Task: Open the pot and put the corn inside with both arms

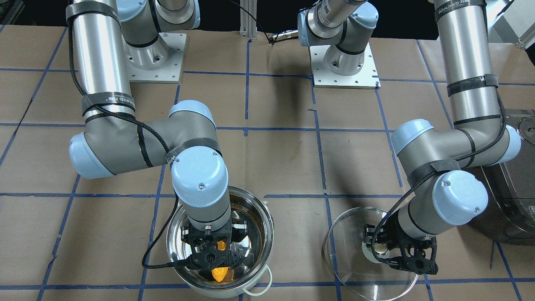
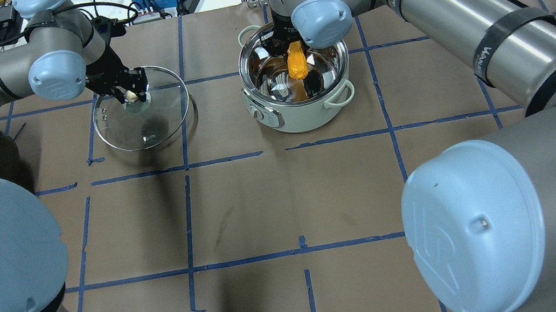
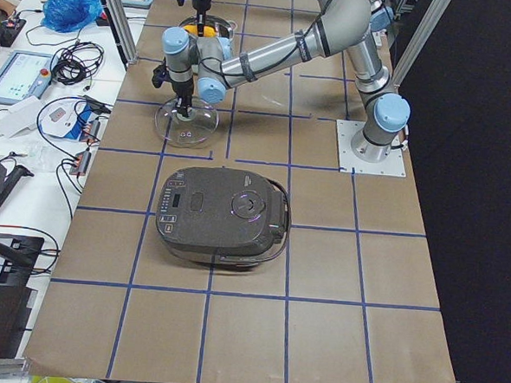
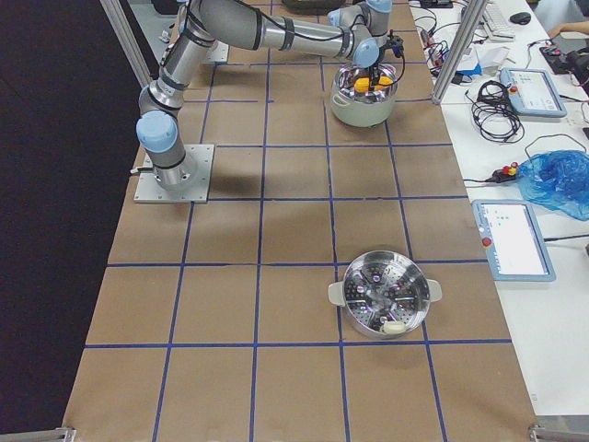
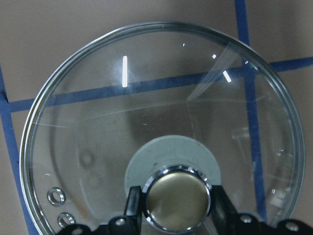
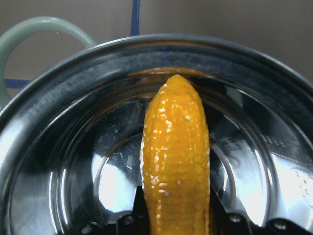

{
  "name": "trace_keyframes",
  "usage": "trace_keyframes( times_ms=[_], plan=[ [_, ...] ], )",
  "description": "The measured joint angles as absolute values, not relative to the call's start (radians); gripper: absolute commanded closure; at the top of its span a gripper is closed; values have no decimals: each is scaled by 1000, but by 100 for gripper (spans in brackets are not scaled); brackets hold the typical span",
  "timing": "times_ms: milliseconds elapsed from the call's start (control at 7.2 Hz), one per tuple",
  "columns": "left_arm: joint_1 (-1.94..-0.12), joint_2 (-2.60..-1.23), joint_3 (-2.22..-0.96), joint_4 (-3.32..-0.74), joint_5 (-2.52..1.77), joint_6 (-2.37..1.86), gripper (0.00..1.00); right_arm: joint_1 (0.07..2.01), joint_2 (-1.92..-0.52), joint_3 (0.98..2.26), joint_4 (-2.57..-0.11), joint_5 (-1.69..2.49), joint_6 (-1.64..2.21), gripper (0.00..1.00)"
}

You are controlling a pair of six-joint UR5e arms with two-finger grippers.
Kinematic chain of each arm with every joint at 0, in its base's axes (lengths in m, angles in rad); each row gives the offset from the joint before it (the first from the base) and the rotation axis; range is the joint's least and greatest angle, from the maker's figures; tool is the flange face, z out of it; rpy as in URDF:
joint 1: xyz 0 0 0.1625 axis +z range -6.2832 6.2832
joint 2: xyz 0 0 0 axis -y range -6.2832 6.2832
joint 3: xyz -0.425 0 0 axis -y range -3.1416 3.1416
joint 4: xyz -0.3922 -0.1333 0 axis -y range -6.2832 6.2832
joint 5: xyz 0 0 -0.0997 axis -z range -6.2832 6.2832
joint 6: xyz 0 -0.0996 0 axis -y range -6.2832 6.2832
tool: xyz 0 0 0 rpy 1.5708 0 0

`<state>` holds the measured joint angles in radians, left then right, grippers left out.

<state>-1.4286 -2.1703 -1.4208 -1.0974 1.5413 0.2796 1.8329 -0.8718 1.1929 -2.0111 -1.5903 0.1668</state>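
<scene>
The steel pot (image 2: 300,120) with pale handles stands open at the far middle of the table (image 1: 261,217). My right gripper (image 1: 215,246) is shut on the yellow-orange corn (image 2: 296,63) and holds it inside the pot's mouth, tip down. The glass lid (image 2: 164,123) is off the pot, low over the table to its left (image 1: 355,267). My left gripper (image 2: 131,96) is shut on the lid's pale knob (image 5: 178,198), with a finger (image 5: 133,208) on each side. The lid does not touch the table.
A dark grey rice cooker (image 3: 224,216) sits at the table's left end (image 1: 518,192). A steel steamer pot (image 4: 385,295) with a perforated insert sits at the right end. The arm bases (image 1: 154,54) (image 1: 345,62) stand at the robot's side.
</scene>
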Motion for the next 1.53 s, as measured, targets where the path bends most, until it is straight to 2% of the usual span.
trace_keyframes(
  times_ms=[139,278,417,694,972,1528],
  plan=[
    [-1415,-2176,-1424,-1096,1542,295,99,1845,-851,1194,-2035,-1591,164,1],
    [-1395,-2179,-1424,-1095,1539,307,86,1850,-840,1197,-2045,-1595,158,0],
    [-1383,-2181,-1425,-1095,1536,312,2,1852,-838,1200,-2046,-1597,153,0],
    [-1377,-2183,-1423,-1098,1537,312,0,1849,-881,1204,-2037,-1597,148,0],
    [-1385,-2157,-1415,-1131,1544,297,0,1832,-985,1211,-1977,-1597,146,0],
    [-1531,-1891,-1383,-1423,1548,98,0,1714,-1256,1247,-1643,-1595,81,3]
  ],
)
